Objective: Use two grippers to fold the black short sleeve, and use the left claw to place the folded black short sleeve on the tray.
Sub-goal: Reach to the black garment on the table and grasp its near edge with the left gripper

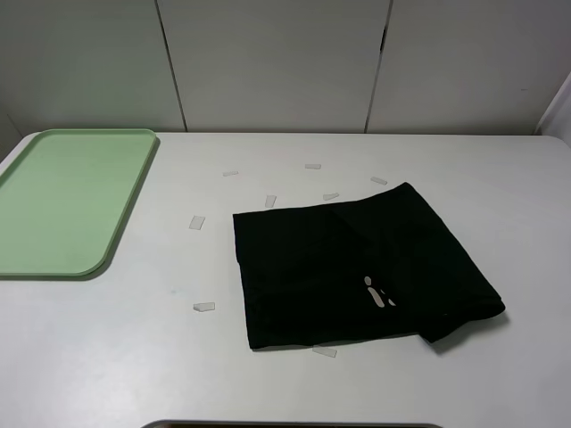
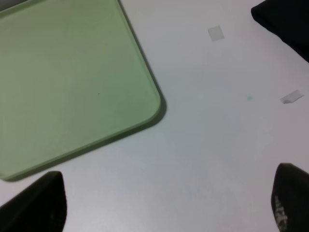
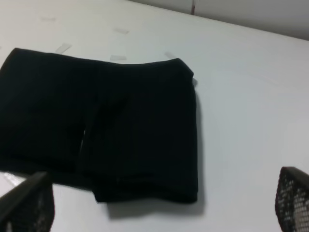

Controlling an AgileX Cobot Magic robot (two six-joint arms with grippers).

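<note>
The left gripper hangs over bare table with its two black fingertips set wide apart and nothing between them. Just beyond it lie a rounded corner of the tray and, farther off, one corner of the black short sleeve. The right gripper is spread just as wide and also holds nothing, its mesh-textured fingertips standing to either side of the garment's edge without touching it. The black short sleeve lies folded into a rough rectangle, right of the table's centre. Its near right corner is doubled into a thick rounded fold, and a crease runs across the top layer. The tray, pale green with a low rim, sits on the far left of the table, well apart from the shirt. Small translucent tape pieces are scattered on the surface around the garment, several on its far side, one to its near left and one touching its near edge. The table is plain matte white. Behind it stands a wall of pale grey panels split by dark vertical seams. The only marking in sight is a few pale marks on the shirt near its right fold, too little to read.
</note>
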